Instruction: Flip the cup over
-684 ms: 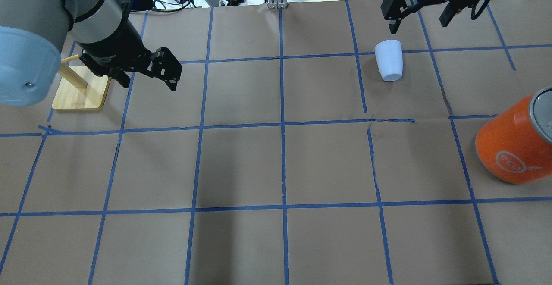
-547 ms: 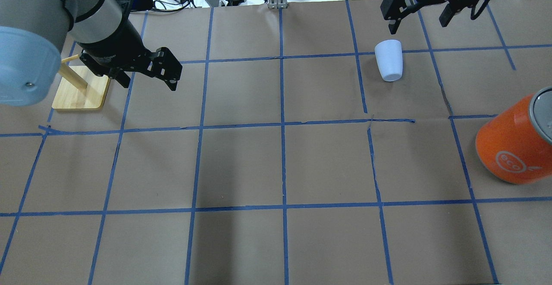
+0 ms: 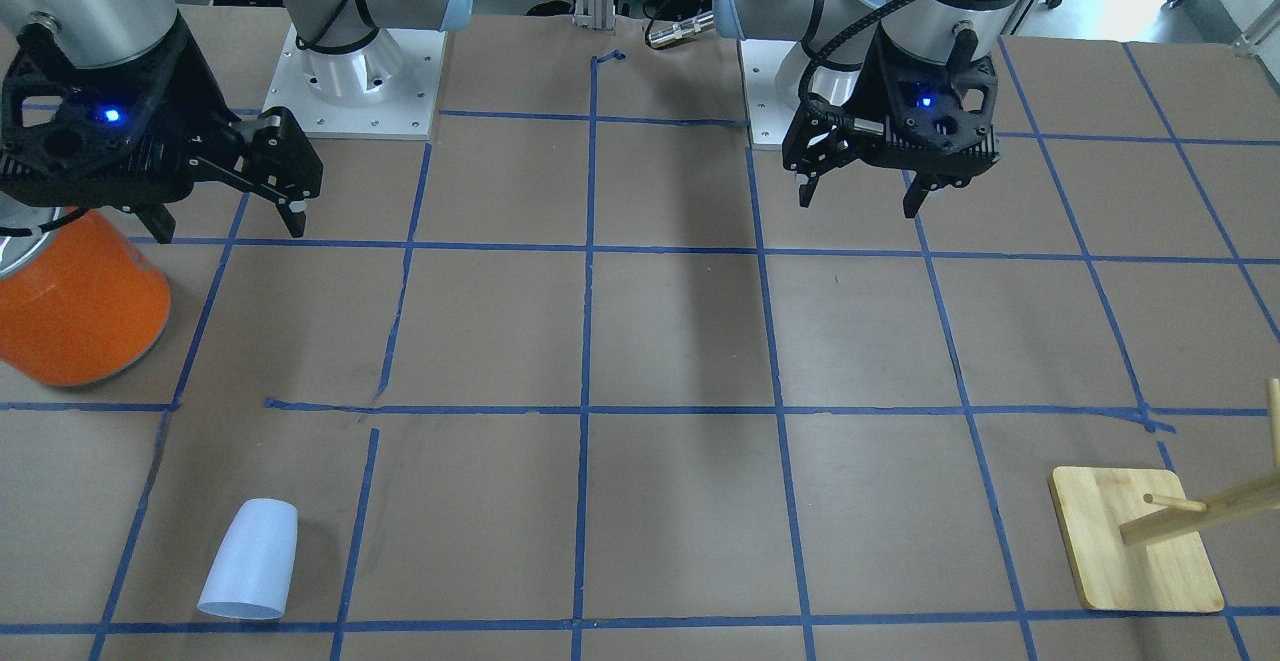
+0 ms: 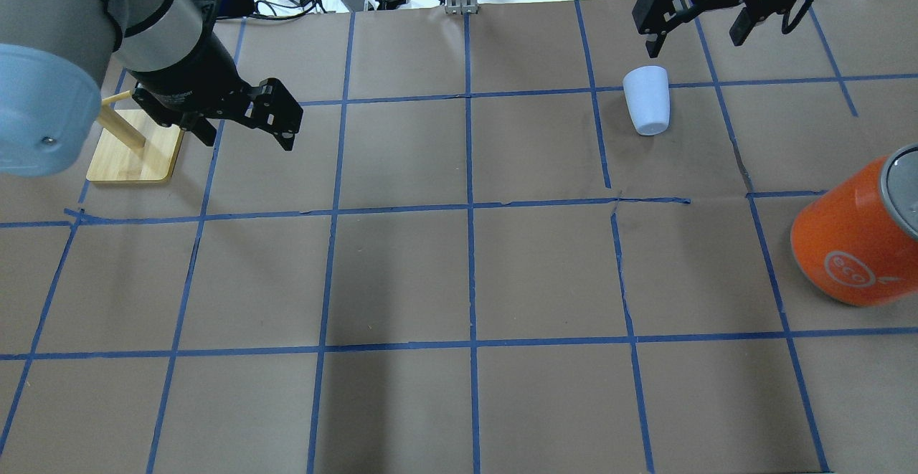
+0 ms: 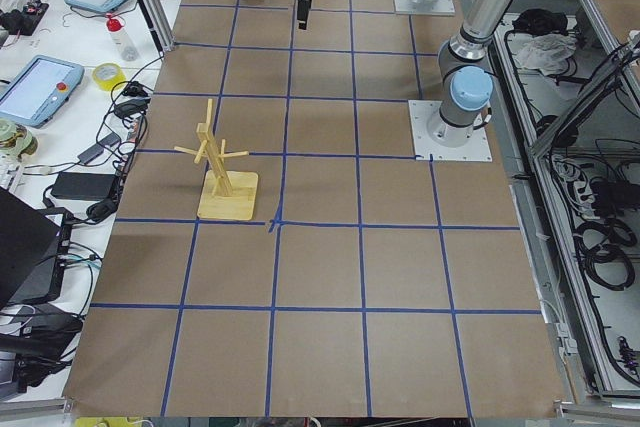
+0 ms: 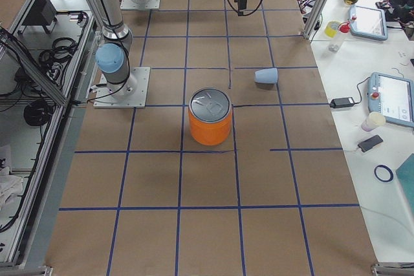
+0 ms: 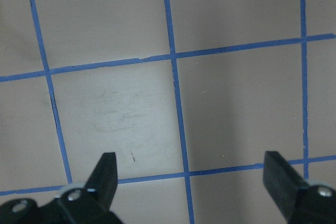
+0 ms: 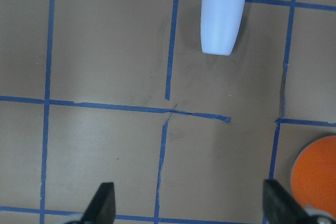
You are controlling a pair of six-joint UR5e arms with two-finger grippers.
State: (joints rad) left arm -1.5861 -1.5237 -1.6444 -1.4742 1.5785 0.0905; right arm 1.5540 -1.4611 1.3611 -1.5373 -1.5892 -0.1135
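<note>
Noted pale blue-white cup (image 4: 647, 100), orange can (image 4: 850, 244) with silver top, brown desk (image 4: 401, 273) gridded in blue tape (image 4: 472, 273), tan wooden stand (image 4: 140, 158).

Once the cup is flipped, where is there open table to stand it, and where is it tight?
The middle squares between the wooden stand and the cup are bare, as is the overhead view's bottom row. The right side is more crowded: cup, orange can, and the open right gripper hanging over that side.
</note>
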